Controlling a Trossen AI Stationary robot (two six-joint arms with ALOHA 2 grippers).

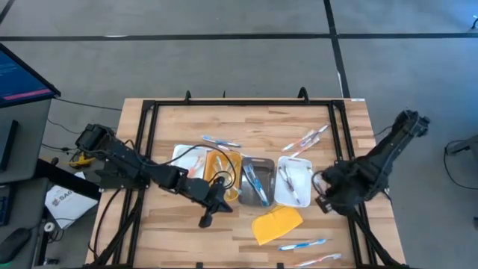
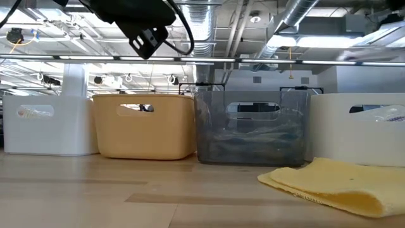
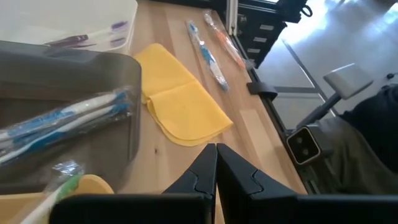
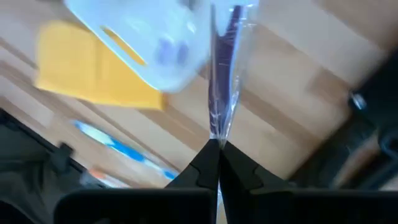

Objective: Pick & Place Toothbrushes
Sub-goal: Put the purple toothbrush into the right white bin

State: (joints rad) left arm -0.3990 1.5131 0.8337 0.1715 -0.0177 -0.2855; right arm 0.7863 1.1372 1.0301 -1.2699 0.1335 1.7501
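Your right gripper [image 4: 214, 144] is pinched on a wrapped toothbrush [image 4: 222, 74] w/ dark handle, held just beside the white tray [image 1: 293, 181]: carry step, I'd say. Next: move it over the tray, then release. Left gripper [image 3: 216, 163] is closed, empty, near the yellow pad [image 3: 180, 102]. Several more brushes [image 1: 302, 244] lie on the wood table [image 1: 172, 232]. Beyond: grey floor, monitor [image 1: 21, 75].

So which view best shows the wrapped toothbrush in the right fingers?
The right wrist view: the wrapped purple toothbrush runs straight out from the shut right gripper, pinched at its tip. The high view hides it behind the arm; the low and left wrist views miss it.
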